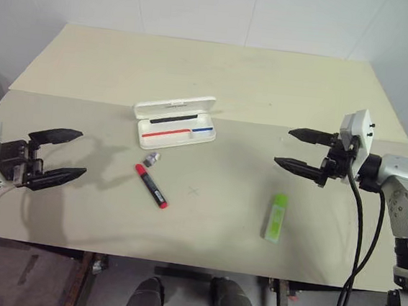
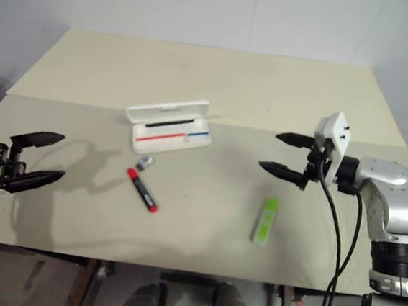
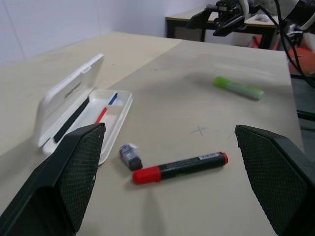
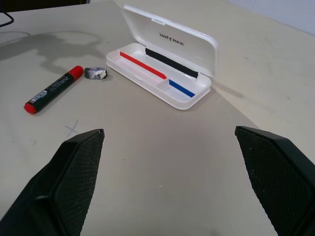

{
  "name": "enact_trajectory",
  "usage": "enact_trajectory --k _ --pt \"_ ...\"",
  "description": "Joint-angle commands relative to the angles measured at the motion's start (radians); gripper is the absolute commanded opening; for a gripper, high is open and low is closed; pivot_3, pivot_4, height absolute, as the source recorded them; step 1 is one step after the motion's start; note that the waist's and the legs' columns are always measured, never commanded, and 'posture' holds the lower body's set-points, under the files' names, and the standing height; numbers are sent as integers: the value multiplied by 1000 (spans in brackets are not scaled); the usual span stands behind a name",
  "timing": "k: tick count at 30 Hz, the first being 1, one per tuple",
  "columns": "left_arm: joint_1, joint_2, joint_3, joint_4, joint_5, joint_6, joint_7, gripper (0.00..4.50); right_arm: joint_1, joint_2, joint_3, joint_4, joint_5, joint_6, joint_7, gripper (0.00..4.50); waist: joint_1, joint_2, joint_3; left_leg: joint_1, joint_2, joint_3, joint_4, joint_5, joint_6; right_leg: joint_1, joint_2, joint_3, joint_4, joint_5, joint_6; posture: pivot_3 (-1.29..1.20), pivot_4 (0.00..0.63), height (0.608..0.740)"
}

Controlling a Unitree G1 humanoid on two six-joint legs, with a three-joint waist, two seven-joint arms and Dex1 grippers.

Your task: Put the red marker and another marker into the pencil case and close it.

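Observation:
The white pencil case [image 1: 175,122] lies open at the table's middle, lid tilted back, a red and a blue line inside. In front of it the red marker [image 1: 151,185] lies flat, black in its middle. The light-green marker [image 1: 276,217] lies to the right, near the front edge. My left gripper [image 1: 65,155] hovers open at the table's left side, well clear of the red marker. My right gripper [image 1: 296,149] hovers open on the right, behind the green marker, with nothing between its fingers. The left wrist view shows the case [image 3: 78,93], red marker [image 3: 180,166] and green marker [image 3: 238,88].
A tiny grey stub [image 1: 151,159] lies between the case and the red marker. A small pencilled cross [image 1: 194,191] marks the tabletop [image 1: 219,75]. White walls stand behind the table; its front edge runs just below the markers.

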Motion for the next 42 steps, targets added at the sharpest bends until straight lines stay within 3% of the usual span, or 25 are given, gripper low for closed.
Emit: enact_trajectory --k 1,9,15,20,22,28,42 --pt "-28 8 1 -31 -20 4 -94 4477 3 8 -48 -59 34 3 -40 4500 -4 0 0 0 0 0 0 0 0 0 0 0 0 0 0 0 150 740" --pt "-190 -80 -125 -9 48 -42 -56 4477 23 66 -35 -144 65 23 -112 4500 4 0 0 1 0 0 1 0 0 0 1 0 1 0 1 0 150 740" --pt "-305 -219 -283 41 197 -151 -14 4477 60 99 -31 -159 62 9 -142 4500 15 0 0 -1 -1 0 3 0 0 1 0 1 0 1 3 0 150 740" --pt "-401 -297 -377 152 352 -204 93 4477 84 108 -39 -185 56 5 -174 4500 13 0 0 -1 -1 0 2 0 0 0 1 2 1 2 3 0 150 740" --pt "-450 -321 -426 252 484 -299 219 4477 113 112 -47 -199 56 0 -187 4500 16 0 0 -1 -1 0 3 0 0 0 1 2 1 2 3 0 150 740" --pt "-545 -391 -482 410 624 -345 387 4477 174 114 -66 -245 68 -1 -223 4500 22 -1 0 -3 -2 0 4 0 0 -1 1 3 0 3 5 0 150 740" --pt "-693 -441 -497 627 691 -277 420 4477 179 125 -57 -232 64 -34 -251 4500 25 -1 0 -4 -2 0 5 0 1 -1 1 2 0 3 5 0 150 740"
